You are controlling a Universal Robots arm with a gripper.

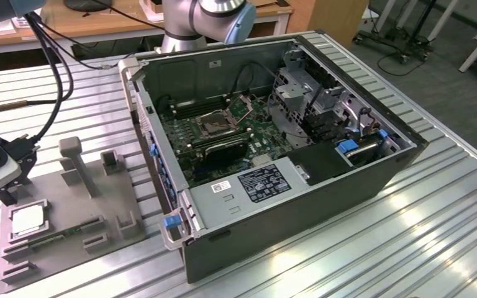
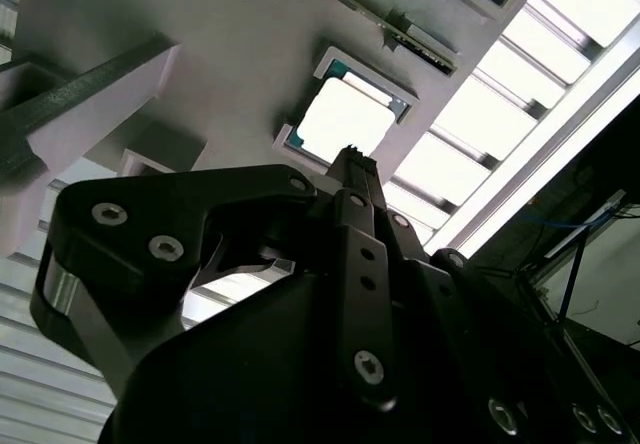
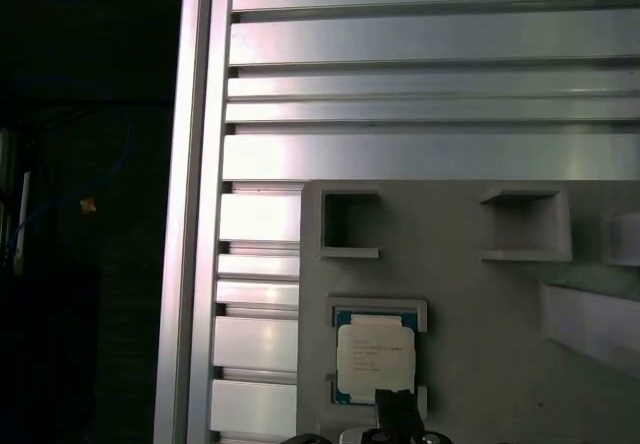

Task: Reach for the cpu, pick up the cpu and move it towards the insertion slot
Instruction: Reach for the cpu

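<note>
The cpu (image 1: 27,218) is a small square chip with a silvery-white face, lying flat in a recess of the grey plastic fixture (image 1: 72,214) on the exterior view's left. My gripper (image 1: 8,195) hangs just above the fixture, close over the chip and not touching it. In both wrist views the cpu (image 2: 345,119) (image 3: 372,356) sits just beyond my gripper (image 2: 352,159) (image 3: 395,409). The insertion slot (image 1: 216,122) is a square metal-framed socket with a dark centre, on the green board inside the open computer case (image 1: 371,180).
The fixture carries one upright grey post (image 1: 72,162) and several small pockets (image 3: 350,222). It lies on a ribbed metal table (image 1: 437,230). Black cables (image 1: 56,68) hang over the table's left part. The arm's base (image 1: 181,25) stands behind the case.
</note>
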